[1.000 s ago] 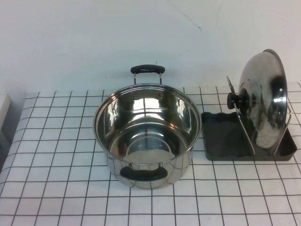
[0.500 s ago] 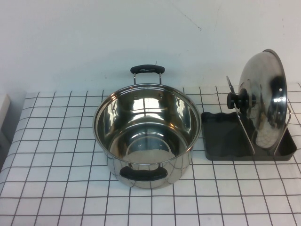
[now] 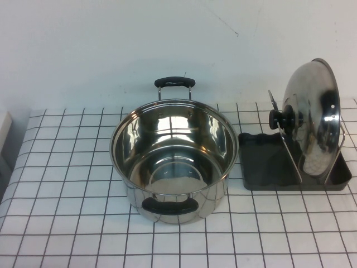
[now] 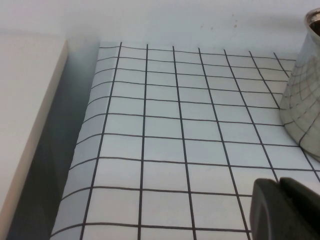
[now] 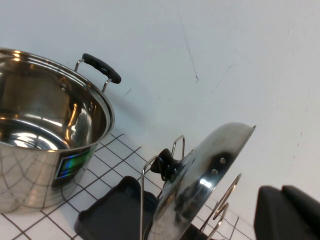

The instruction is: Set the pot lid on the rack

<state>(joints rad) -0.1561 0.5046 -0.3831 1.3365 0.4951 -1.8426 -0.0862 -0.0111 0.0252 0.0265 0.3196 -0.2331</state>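
Pot lid (image 3: pixel 315 120) upright in rack (image 3: pixel 266 162), unchanged from a second ago.
Only wrist views show grippers: left gripper (image 4: pixel 286 209) beside pot (image 4: pixel 303 90), right gripper (image 5: pixel 290 212) near lid; both closed, empty.

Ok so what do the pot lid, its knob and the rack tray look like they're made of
Pot lid: polished steel by the look, mirror reflections across its dome. Knob: matte black, probably plastic. Rack tray: dull dark grey, likely plastic; its dividers look like thin metal wire. Neither gripper touches them; the left gripper is near the pot.
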